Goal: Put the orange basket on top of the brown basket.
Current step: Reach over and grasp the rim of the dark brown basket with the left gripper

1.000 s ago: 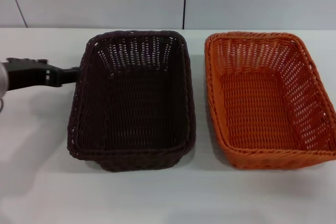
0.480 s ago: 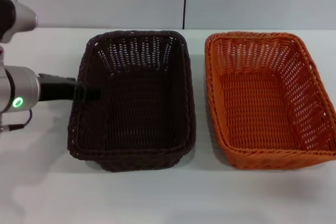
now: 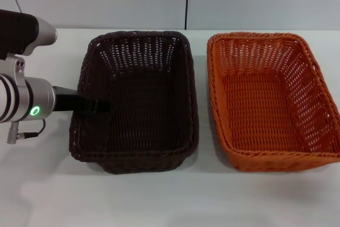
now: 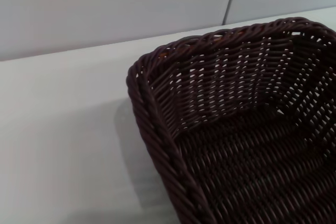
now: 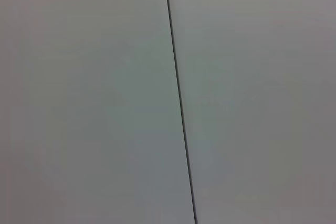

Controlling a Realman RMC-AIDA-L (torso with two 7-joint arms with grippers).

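Left gripper (image 3: 98,106) reaches over the brown basket (image 3: 135,102) at its 9 o'clock rim; whether it is steadying it is unclear, as is the jaws' state. Orange basket (image 3: 271,99) sits untouched at 3 o'clock.

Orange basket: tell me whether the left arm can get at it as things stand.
Probably not directly. The left end effector sits at the brown basket's left rim, and that basket lies between it and the orange basket. It would need to reach over it.

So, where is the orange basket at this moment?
In the head view, the orange basket stands on the table's right side, beside the brown basket, not touching it.
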